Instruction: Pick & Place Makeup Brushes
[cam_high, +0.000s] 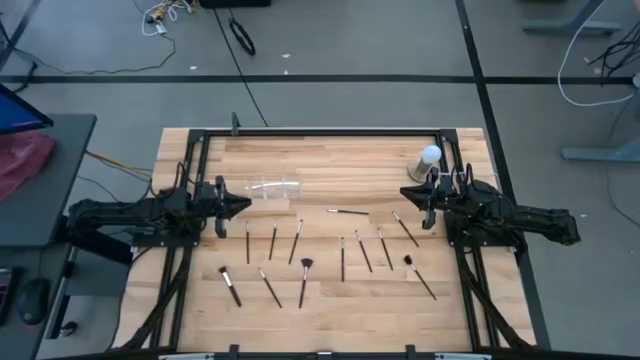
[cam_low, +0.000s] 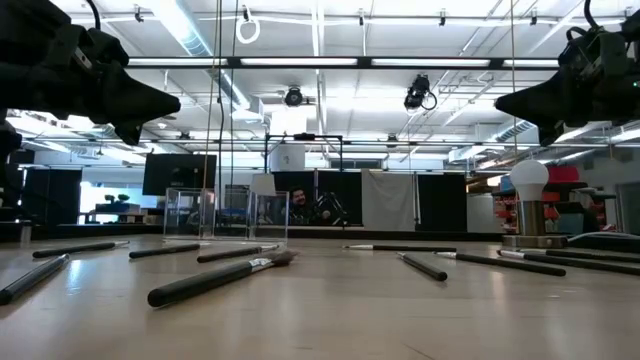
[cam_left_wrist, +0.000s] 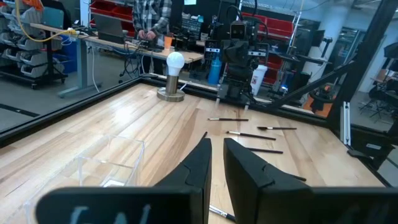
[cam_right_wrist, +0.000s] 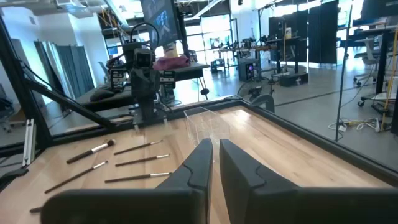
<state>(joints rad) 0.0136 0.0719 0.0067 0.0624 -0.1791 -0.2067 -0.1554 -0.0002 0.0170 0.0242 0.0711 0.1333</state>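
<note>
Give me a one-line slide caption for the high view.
Makeup brushes lie scattered across the wooden table, a clear box nearby, both arms' hands (left, right) raised empty at the sides.

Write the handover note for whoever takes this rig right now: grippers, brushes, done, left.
Left gripper: nearly shut, empty, raised above the table's left side, next to the clear box.
Right gripper: nearly shut, empty, raised at the right side, near the white ball on its base.
Brushes: about a dozen, all lying loose on the table, spread across its middle and front; one lies apart, crosswise, behind the rest.
Done: nothing visible; the clear box looks empty.
Left: every brush is yet to be picked and placed. The box is probably the target, though that is a guess.
</note>
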